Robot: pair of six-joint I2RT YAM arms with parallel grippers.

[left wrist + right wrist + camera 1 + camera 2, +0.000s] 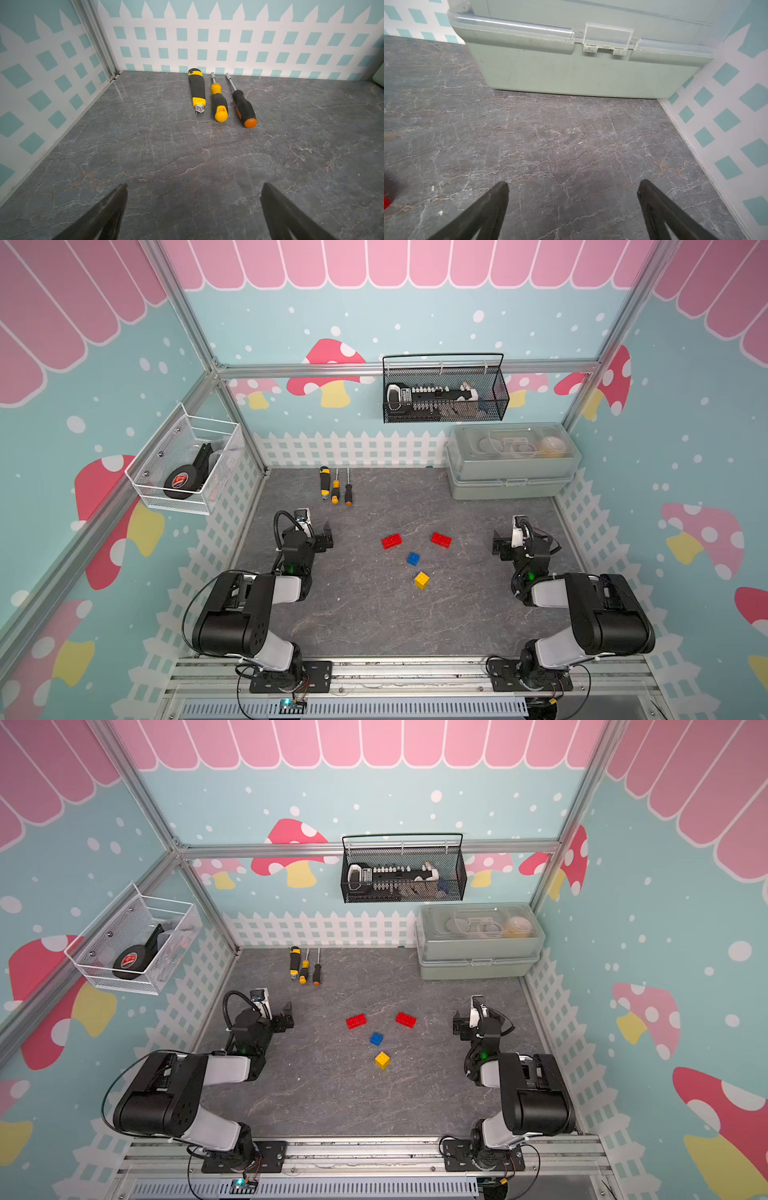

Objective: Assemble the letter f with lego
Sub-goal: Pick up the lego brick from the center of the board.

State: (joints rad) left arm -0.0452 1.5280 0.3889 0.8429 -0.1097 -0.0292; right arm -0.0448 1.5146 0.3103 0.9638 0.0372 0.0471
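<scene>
The left gripper (pixel 193 187) and right gripper (pixel 573 185) are spread wide and empty, on bent arms low at the desk's (pixel 374 622) sides, with four lego bricks (pixel 413 558) lying apart between them, a shut green box (pixel 511 483) behind, and tape (pixel 179 485) in a white basket (pixel 143 489).

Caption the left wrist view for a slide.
Open left gripper above the grey tabletop, facing three tools lined up along the wall.

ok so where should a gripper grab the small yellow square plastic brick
Take the yellow brick by two opposite flat side walls, from straight above: it sits studs-up, free on every side, turned diamond-wise, so the grip likely needs rotating to match.
</scene>
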